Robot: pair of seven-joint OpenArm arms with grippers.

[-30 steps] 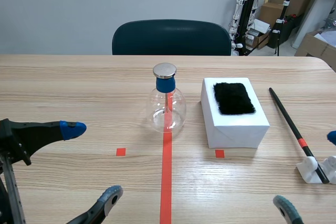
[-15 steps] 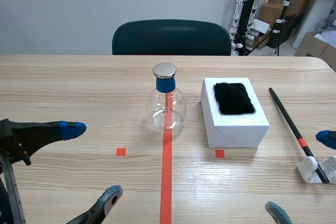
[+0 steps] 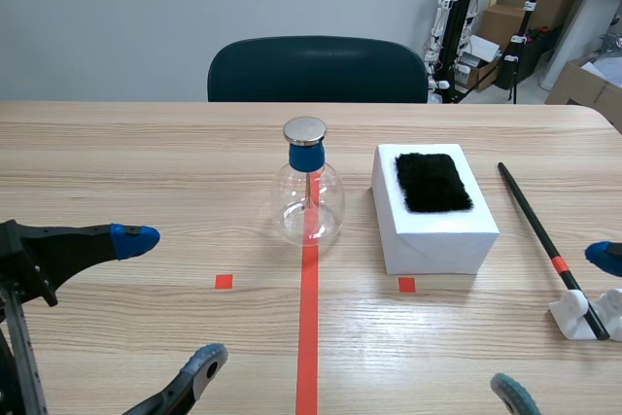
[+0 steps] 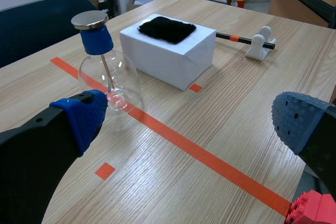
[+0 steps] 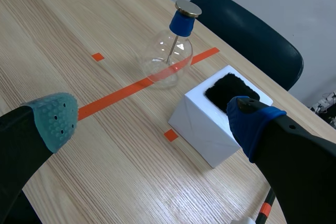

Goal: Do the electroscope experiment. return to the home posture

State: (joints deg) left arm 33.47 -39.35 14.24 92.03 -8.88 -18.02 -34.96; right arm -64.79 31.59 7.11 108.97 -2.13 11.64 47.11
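The electroscope [image 3: 310, 189], a clear glass flask with a blue stopper and a metal disc on top, stands on the orange centre line; it shows ahead of my left gripper as the electroscope [image 4: 105, 77] and ahead of my right gripper as the electroscope [image 5: 170, 51]. A white box [image 3: 432, 216] topped with black fur [image 3: 432, 182] sits to its right. A black rod [image 3: 544, 235] rests on a white stand [image 3: 586, 316] at the far right. My left gripper [image 3: 170, 303] is open at the front left, my right gripper [image 3: 559, 328] open at the front right. Both hold nothing.
A dark chair [image 3: 318, 69] stands behind the table's far edge. Cardboard boxes and tripods [image 3: 505, 17] fill the back right of the room. A red block [image 4: 310, 211] shows under my left gripper.
My right gripper shifted slightly left between one second ago and half a second ago, then kept still. The left arm and the objects have not moved.
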